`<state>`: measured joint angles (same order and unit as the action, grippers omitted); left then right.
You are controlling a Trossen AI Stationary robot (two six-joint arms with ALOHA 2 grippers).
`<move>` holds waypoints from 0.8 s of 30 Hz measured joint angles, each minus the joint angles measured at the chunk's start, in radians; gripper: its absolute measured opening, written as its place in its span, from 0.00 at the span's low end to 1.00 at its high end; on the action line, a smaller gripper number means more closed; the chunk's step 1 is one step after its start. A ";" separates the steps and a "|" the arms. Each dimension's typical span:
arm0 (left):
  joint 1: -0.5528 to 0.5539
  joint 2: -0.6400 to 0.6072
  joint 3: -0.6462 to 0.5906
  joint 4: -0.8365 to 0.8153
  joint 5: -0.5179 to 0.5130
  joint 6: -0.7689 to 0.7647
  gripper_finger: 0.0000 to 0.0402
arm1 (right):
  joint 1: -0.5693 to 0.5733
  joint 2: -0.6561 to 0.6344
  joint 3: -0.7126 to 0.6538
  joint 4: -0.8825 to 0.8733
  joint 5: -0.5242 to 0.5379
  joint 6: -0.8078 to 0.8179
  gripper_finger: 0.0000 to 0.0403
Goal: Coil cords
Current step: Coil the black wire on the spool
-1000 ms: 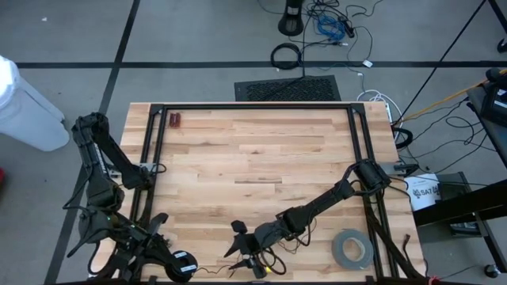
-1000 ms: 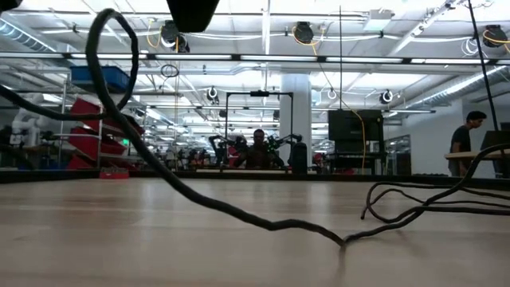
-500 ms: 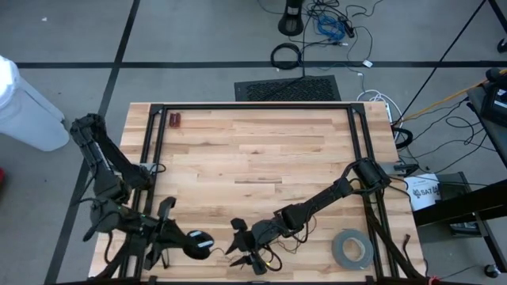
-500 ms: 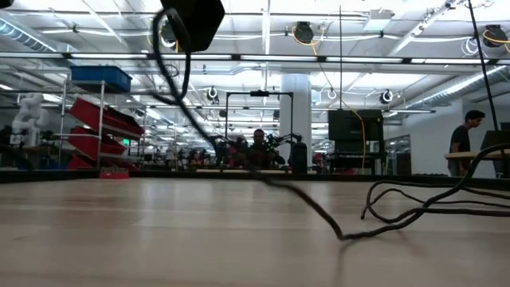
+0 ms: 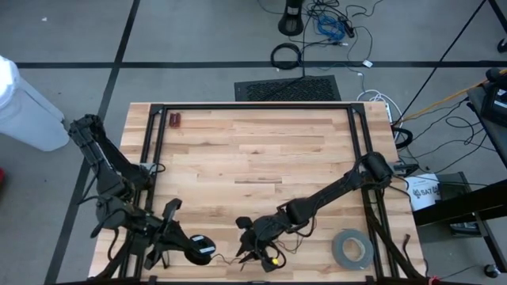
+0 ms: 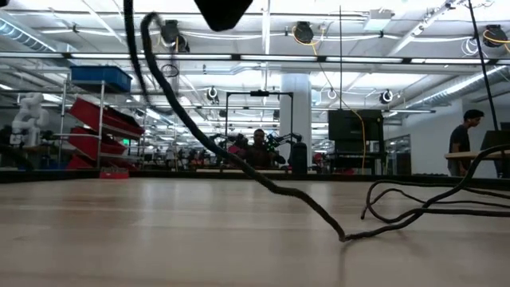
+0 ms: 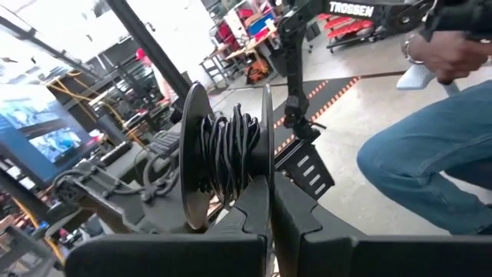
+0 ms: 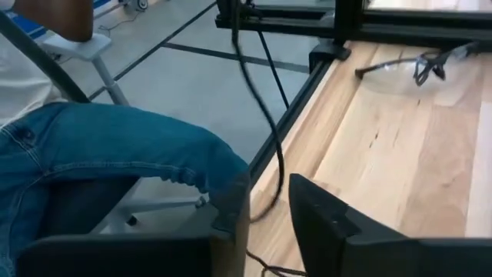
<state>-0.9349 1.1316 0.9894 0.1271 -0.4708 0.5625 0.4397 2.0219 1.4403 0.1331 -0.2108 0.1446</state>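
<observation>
Left tool (image 5: 192, 248) at the near left edge of the surface (image 5: 253, 150), clenched on a black spool (image 7: 227, 158) wound with the thin black cord (image 6: 263, 179). Cord trails from spool across the near surface to the right tool (image 5: 257, 255), whose fingers (image 8: 327, 219) straddle it; grip cannot be told. Grey tape roll (image 5: 352, 248) lies near right

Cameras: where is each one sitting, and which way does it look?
High view: above, looking down on the table; both arms show.
Low view: at tabletop height, facing the room; the cord hangs across.
Left wrist view: behind the left gripper, facing its wound cord bundle.
Right wrist view: behind the right gripper, facing the table edge.
All four share the cord.
</observation>
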 joint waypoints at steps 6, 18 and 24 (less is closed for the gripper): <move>0.004 0.000 0.000 0.007 0.001 0.000 0.01 | 0.000 0.000 0.000 0.017 -0.002 -0.004 0.03; 0.018 0.005 0.000 0.010 0.003 -0.007 0.01 | -0.002 0.005 0.000 -0.001 -0.004 0.041 0.25; 0.022 0.011 0.000 0.026 0.007 -0.006 0.01 | -0.013 -0.026 0.001 -0.059 -0.009 -0.032 0.39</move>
<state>-0.9126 1.1427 0.9894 0.1528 -0.4640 0.5564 0.4265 1.9961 1.4410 0.0742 -0.2200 0.1128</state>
